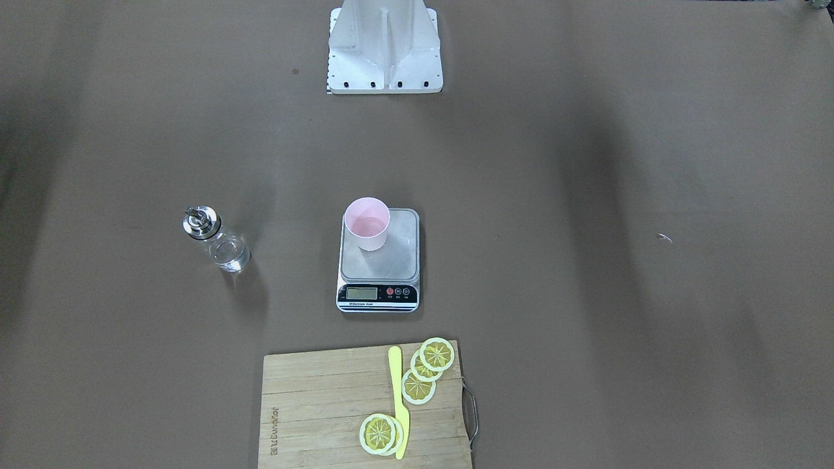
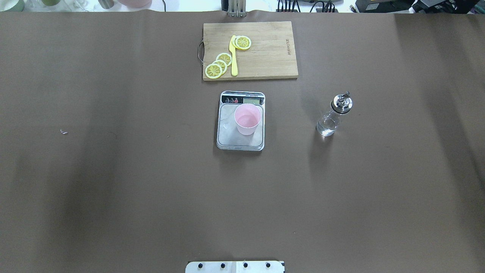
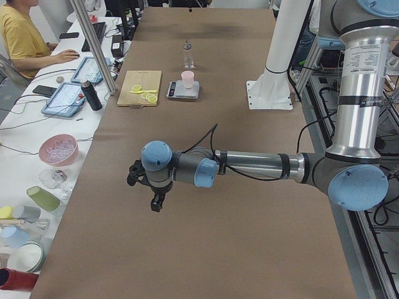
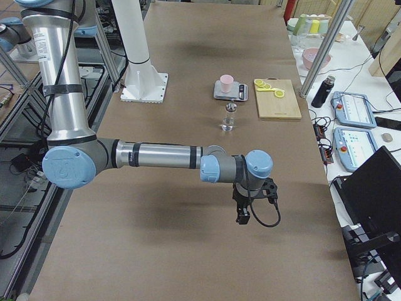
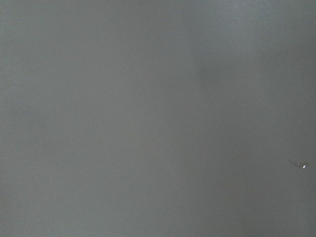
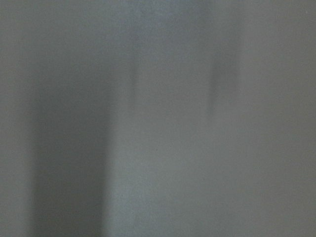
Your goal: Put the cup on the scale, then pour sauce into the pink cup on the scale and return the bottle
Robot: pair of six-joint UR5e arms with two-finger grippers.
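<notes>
1. Scale (image 1: 391,264) – flat, with a silver platform, lying on the brown worktop (image 1: 586,326). Its black display strip faces away from the robot's base.
2. Cup (image 1: 367,225) – pale pink, upright on the scale's platform, a little toward the bottle's side of it. I cannot tell whether it holds anything.
3. Bottle (image 1: 218,242) – clear glass with a silver collar and spout, upright on the worktop. It is well apart from the scale, on the robot's right of it. Sauce (image 2: 326,127) – colourless liquid, faintly visible low in the glass.
4. Cutting board (image 1: 326,404) – wooden, just beyond the scale's display end. It carries lemon slices (image 1: 436,354) and a yellow knife (image 1: 397,397).
5. Left hand (image 3: 151,187) – pointing down above bare worktop, well apart from the scale, with nothing seen in it. The jaws are wide open.
6. Right hand (image 4: 250,200) – likewise pointing down over bare worktop, past the bottle from the scale. The jaw spread is wide.
7. Wrist cameras – both show only a blurred plain surface.
</notes>
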